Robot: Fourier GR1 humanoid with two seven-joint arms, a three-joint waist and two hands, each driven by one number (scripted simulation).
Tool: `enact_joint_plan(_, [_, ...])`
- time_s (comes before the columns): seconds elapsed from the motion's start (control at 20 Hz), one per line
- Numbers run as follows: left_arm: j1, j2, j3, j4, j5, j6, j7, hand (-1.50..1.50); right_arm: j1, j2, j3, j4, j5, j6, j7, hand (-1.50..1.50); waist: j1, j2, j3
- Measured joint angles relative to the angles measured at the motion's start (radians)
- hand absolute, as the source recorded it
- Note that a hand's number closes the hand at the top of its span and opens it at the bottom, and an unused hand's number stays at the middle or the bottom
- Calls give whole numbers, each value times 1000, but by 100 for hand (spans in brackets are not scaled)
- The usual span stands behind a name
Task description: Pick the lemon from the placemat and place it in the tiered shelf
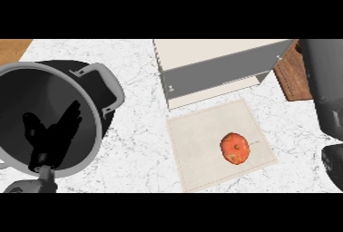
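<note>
At lower left, the left hand (pixel 50 131) rests open; right arm at the right edge.

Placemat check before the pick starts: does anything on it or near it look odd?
The fruit on the placemat is orange-red, not lemon yellow. The placemat lies about square to the shelf. Nothing looks spilled.

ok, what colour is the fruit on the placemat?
Orange-red with yellowish patches, in the head view: fruit on beige placemat.
</note>
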Motion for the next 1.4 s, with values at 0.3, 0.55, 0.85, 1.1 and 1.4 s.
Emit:
enact_joint_plan(0.3, [-3, -3, 10, 4, 4, -10, 0, 0, -40, -5, -124, 39, -112, -40, 13, -150, 2, 1, 0])
enact_joint_plan(0.55, [2, -12, 7, -3, -6, -12, -10, 0, -62, -46, -201, 61, -157, -116, 20, -150, 2, 2, -1])
enact_joint_plan(0.85, [3, -18, 12, -7, -12, -7, -1, 0, -63, -156, -248, 93, -140, -204, 34, -150, 0, 2, -1])
enact_joint_plan(1.1, [13, -16, 16, -15, -15, -20, -19, 0, -31, -276, -327, 142, -178, -212, 21, -150, 1, 4, -3])
enact_joint_plan(1.4, [8, -21, 20, -7, -21, -22, -17, 0, 7, -415, -400, 218, -253, -97, -9, -150, 1, 4, -1])
